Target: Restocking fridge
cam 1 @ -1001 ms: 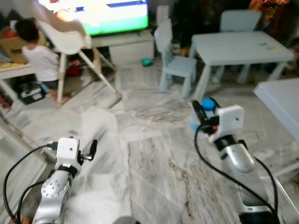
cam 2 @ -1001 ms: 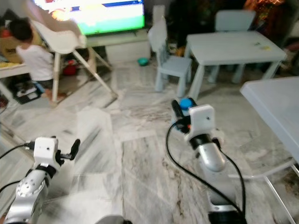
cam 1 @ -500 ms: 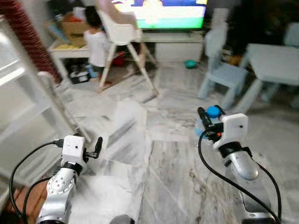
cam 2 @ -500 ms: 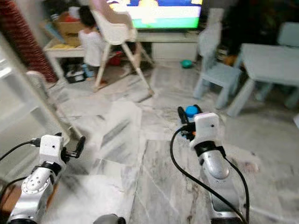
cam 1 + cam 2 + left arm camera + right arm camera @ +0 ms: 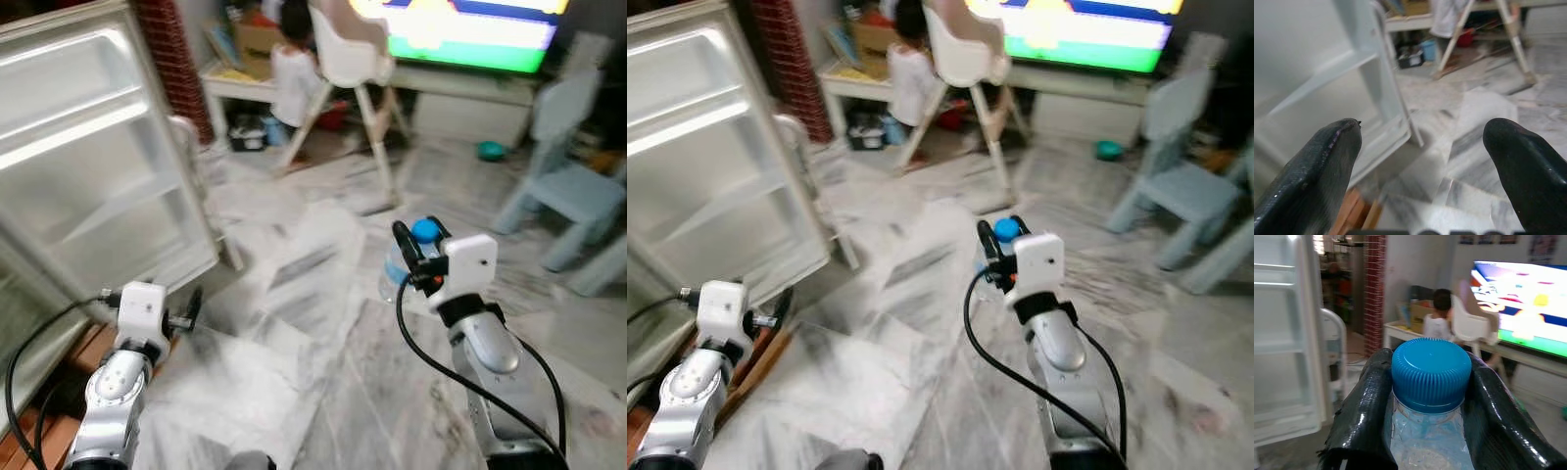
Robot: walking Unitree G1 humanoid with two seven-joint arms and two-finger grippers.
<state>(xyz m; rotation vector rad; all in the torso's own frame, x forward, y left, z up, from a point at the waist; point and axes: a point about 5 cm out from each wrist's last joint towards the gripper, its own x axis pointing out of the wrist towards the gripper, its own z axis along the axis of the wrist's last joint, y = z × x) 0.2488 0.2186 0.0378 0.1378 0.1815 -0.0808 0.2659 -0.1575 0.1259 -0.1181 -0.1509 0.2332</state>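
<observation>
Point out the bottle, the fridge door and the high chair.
bottle (image 5: pixel 1431 369), right wrist view, on its blue cap.
fridge door (image 5: pixel 88 166), left eye view, on its inner shelf panel.
high chair (image 5: pixel 965 54), right eye view, on its white seat.

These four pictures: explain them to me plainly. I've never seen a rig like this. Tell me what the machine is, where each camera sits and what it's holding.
This is a walking humanoid robot in a home. Two pictures come from its head, looking down at its silver arms; two come from its wrists. The right gripper is shut on a clear water bottle with a blue cap. The left gripper is open and empty. An open fridge door stands on the robot's left. Beyond are a marble floor, a person by a high chair, and a TV.
</observation>
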